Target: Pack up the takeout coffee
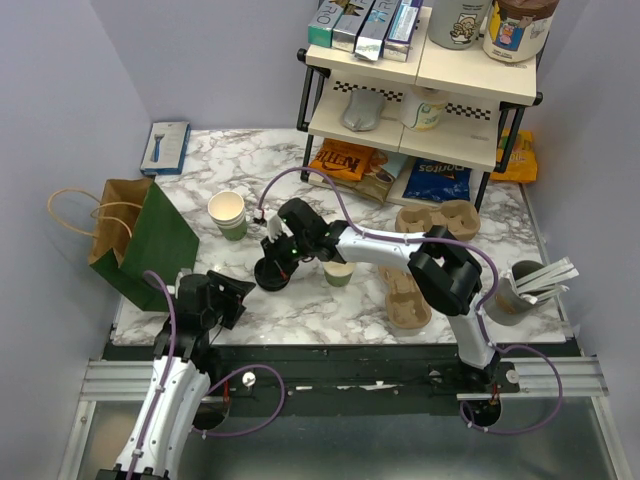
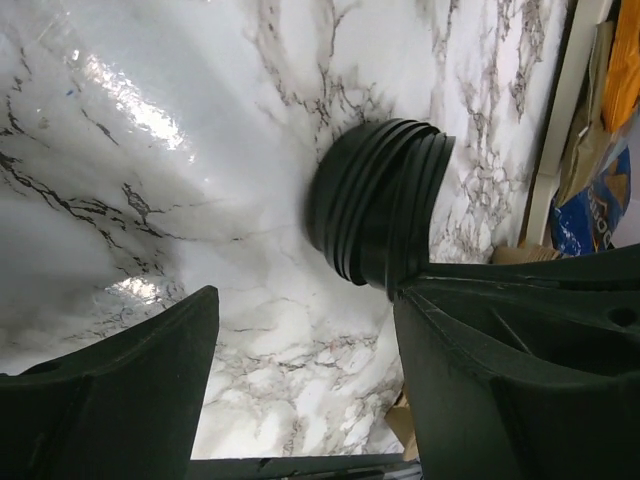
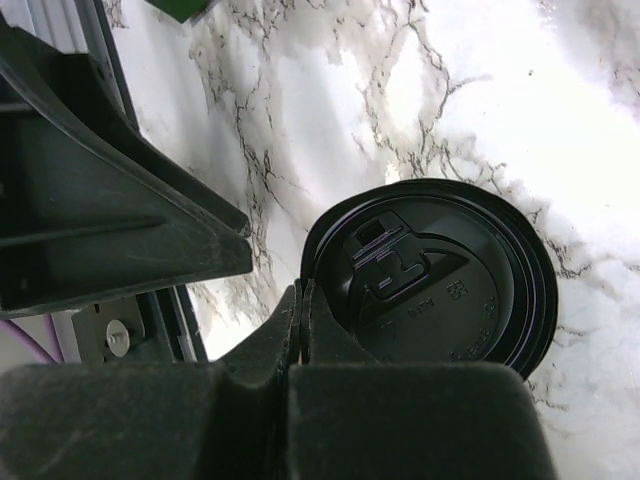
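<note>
while right end effector pinches the lids by the rim, left end effector is part open, lids straight ahead between its fingers; cup on desk just right of lids.

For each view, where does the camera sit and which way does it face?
Top external: above, behind the bases, facing down on the marble table; left arm and right arm show.
Left wrist: on the left arm, facing along the table at the black lid stack; its open fingers show.
Right wrist: on the right arm, facing down on the lid stack; its shut fingers show.
Shared: the lid stack, all three.
</note>
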Controlling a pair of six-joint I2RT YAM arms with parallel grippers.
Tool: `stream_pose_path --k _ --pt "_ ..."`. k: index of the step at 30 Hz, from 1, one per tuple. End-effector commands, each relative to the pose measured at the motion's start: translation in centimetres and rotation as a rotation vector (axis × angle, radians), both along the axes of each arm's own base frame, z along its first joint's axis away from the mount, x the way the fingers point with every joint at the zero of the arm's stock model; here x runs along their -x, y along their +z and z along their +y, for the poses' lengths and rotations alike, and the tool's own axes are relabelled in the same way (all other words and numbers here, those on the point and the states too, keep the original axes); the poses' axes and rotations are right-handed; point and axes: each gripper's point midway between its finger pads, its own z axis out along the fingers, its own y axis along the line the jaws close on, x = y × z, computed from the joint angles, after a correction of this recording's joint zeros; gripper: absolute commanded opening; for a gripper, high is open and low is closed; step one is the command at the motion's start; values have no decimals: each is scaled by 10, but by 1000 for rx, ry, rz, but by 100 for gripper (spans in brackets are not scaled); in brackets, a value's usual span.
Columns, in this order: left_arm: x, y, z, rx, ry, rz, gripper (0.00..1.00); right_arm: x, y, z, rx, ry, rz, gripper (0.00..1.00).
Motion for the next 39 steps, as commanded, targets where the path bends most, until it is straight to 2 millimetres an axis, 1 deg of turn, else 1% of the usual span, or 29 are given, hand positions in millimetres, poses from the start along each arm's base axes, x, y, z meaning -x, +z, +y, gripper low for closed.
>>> stream_pose_path --k 1,4,9,12,14,15,20,27,33,36,39 --pt "-8 6 -4 44 8 -31 77 1 -14 -3 23 -46 72 1" --pt "-11 5 -4 49 14 -33 77 4 -12 -3 14 -47 107 1" --pt "-13 1 -5 69 33 -27 77 10 -16 -3 16 -41 154 1" --pt "-15 -1 -3 74 51 -28 77 8 -15 -2 15 -45 151 1" --pt "-16 -2 -4 90 56 -33 77 8 -15 -3 15 -42 150 1" --pt "-18 1 -6 102 50 -49 77 8 -15 -2 14 -42 149 1" --pt "-17 -3 -9 116 41 -40 77 9 -14 -1 7 -31 153 1" --pt "-20 2 -12 145 38 -65 77 7 -15 -2 10 -34 143 1" --pt "-17 -4 -13 131 26 -29 77 5 -14 -2 6 -35 138 1" --pt "-17 -2 -12 125 25 -34 77 3 -11 -1 1 -41 139 1" --pt "-15 -2 -12 125 27 -34 77 2 -14 -2 11 -57 144 1"
